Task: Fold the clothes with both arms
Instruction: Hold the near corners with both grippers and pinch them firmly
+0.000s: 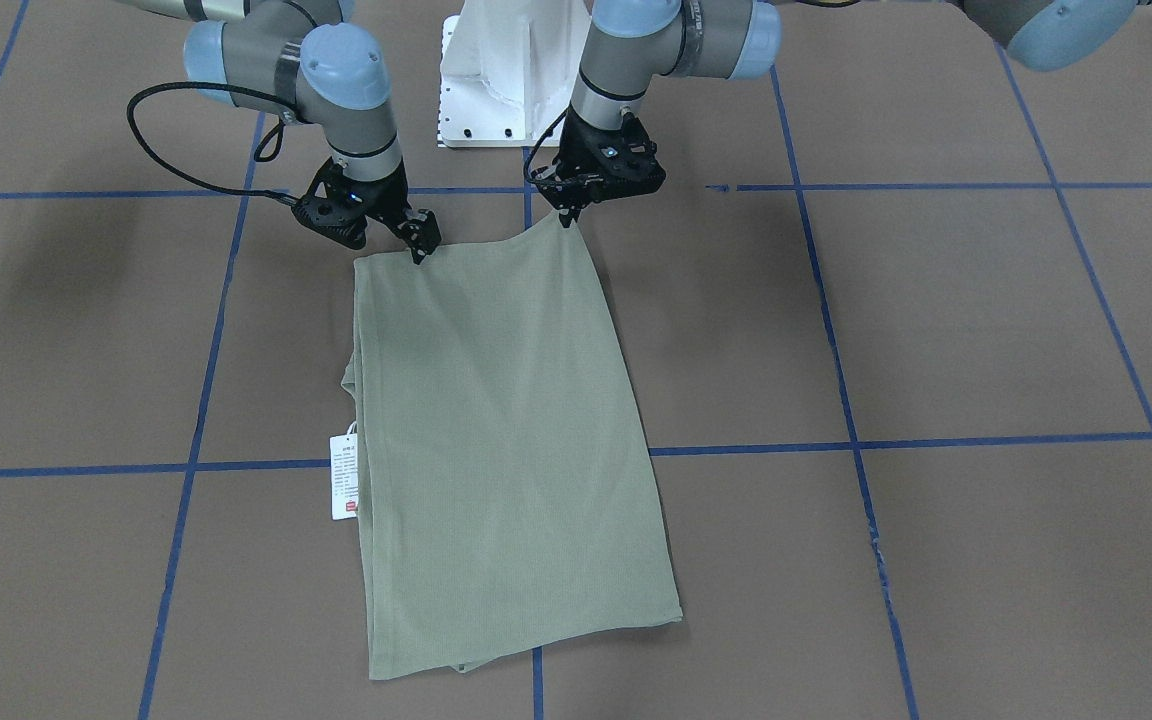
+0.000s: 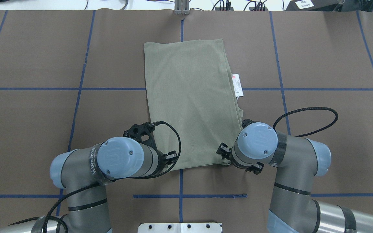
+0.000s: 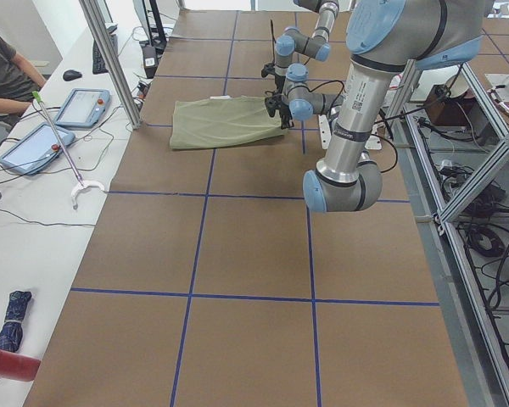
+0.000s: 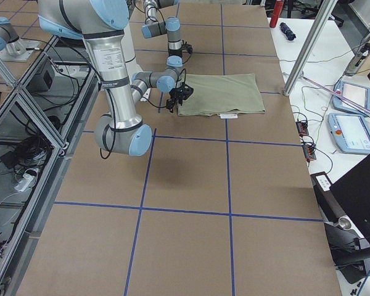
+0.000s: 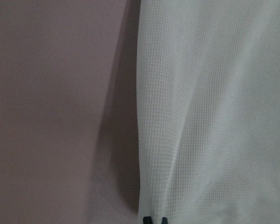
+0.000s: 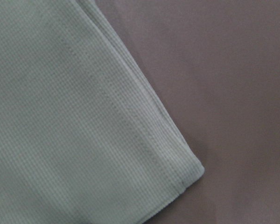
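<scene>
The sage-green shirt [image 1: 506, 440] is lying folded into a long rectangle near the middle of the brown worktop [image 1: 936, 330]. One short end is facing the robot and the other is pointing away across the blue tape grid. Its white hang tag [image 1: 344, 477] is sticking out from the long edge on the robot's right side and resting on the worktop.

The left hand [image 1: 568, 213] is pointing down at the near corner of the shirt on the robot's left and pinching it. In the front-facing view the cloth there is rising off the worktop into a small peak that is ending between the fingers. In the left wrist view the two black fingertips [image 5: 148, 219] are showing at the bottom edge, set narrowly together, with the fabric's edge running up to them. The rest of the shirt is lying flat.

The right hand [image 1: 420, 243] is tilting down over the other near corner, its lower fingertip touching or sitting just above the shirt's edge. I cannot tell how far it is open. The front-facing view is showing its fingers only from the side, and the overhead view is hiding them under the right arm [image 2: 257, 142]. The right wrist view is taking in only the shirt's corner, lying flat on the worktop. The left arm [image 2: 121, 158] is covering its own hand from overhead.
</scene>
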`<state>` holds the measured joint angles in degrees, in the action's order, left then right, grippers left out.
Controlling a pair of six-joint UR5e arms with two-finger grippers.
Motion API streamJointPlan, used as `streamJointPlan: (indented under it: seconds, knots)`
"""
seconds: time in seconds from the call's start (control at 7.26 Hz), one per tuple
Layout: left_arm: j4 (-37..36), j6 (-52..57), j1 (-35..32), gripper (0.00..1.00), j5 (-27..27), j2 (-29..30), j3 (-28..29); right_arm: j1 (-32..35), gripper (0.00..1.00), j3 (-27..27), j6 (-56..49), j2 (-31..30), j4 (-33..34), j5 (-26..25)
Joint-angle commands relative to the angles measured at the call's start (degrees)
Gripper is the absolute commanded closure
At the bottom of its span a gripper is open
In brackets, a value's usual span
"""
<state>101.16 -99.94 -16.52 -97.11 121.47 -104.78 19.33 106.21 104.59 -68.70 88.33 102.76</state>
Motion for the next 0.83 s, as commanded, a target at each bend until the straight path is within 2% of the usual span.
streamJointPlan:
  seconds: [0.0,0.28,0.41,0.69]
  knots:
    - [0.00,0.01,0.00,1.00,-0.01,0.09,-0.07,-0.44,0.00,-0.13,0.00,-0.03,0.00,-0.11]
    - [0.00,0.01,0.00,1.00,-0.01,0.09,-0.16,-0.44,0.02,-0.22,0.00,-0.12,0.00,-0.02]
    - [-0.09,0.01,0.00,1.00,-0.01,0.00,-0.16,-0.44,0.19,-0.22,0.00,-0.12,0.00,-0.11]
    - [0.00,-0.07,0.00,1.00,-0.01,0.00,-0.07,-0.44,0.61,-0.22,0.00,-0.47,0.00,0.07]
